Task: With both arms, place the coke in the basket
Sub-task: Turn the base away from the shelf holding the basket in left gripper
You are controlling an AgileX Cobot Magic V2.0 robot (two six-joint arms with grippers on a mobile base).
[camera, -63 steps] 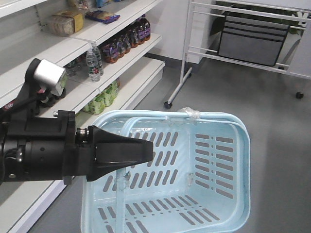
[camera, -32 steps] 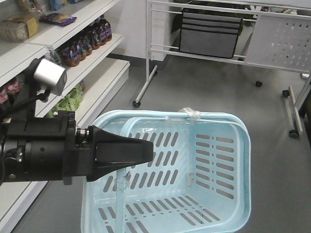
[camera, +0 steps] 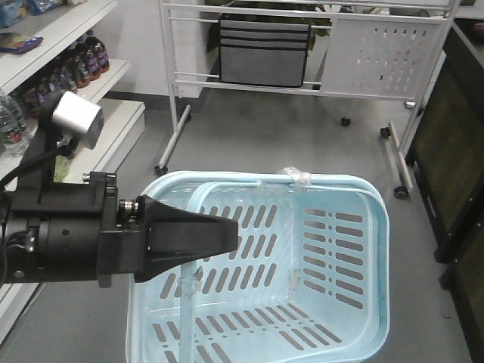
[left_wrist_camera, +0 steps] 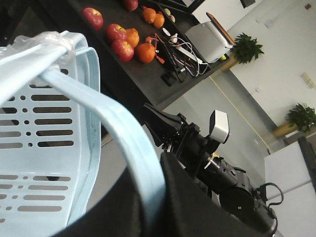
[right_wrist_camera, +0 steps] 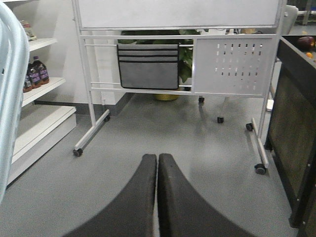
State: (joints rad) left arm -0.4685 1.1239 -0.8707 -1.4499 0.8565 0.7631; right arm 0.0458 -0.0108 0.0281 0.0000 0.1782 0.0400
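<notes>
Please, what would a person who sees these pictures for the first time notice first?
The empty pale blue basket fills the front view, held by the black left end effector. Behind it stands a white wheeled rack holding a grey pouch.

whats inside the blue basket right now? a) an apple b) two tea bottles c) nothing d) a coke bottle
c, the front view shows only the bare slotted floor and walls of the basket, with no bottle or fruit in the part that shows.
</notes>
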